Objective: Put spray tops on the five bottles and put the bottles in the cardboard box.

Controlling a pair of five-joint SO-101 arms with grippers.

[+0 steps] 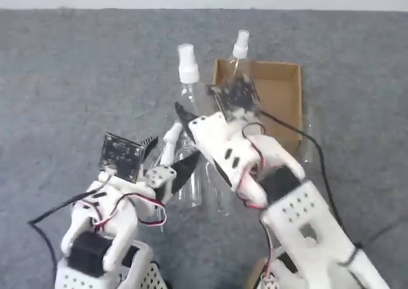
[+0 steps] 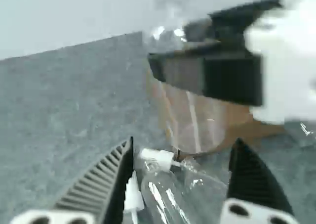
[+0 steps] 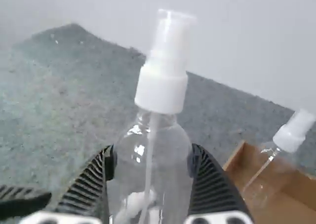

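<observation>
My right gripper [image 1: 186,118] [image 3: 150,159] is shut on an upright clear bottle [image 1: 189,92] [image 3: 148,155] with a white spray top [image 1: 188,64] [image 3: 163,80], held just left of the cardboard box [image 1: 284,94] [image 3: 276,194]. A second capped bottle [image 1: 240,46] [image 3: 289,137] stands in the box. My left gripper [image 1: 171,152] [image 2: 184,144] is open, its fingers on either side of a clear bottle [image 1: 185,174] [image 2: 173,189] that lies on the carpet with a white top [image 1: 171,134] [image 2: 157,158]. The right arm's black finger and held bottle [image 2: 197,110] loom just beyond.
More clear bottles [image 1: 217,190] lie on the grey carpet between the two arms, and one [image 1: 309,136] rests along the box's right side. The carpet [image 1: 70,78] to the left is open. A black cable [image 1: 315,152] runs from the right arm.
</observation>
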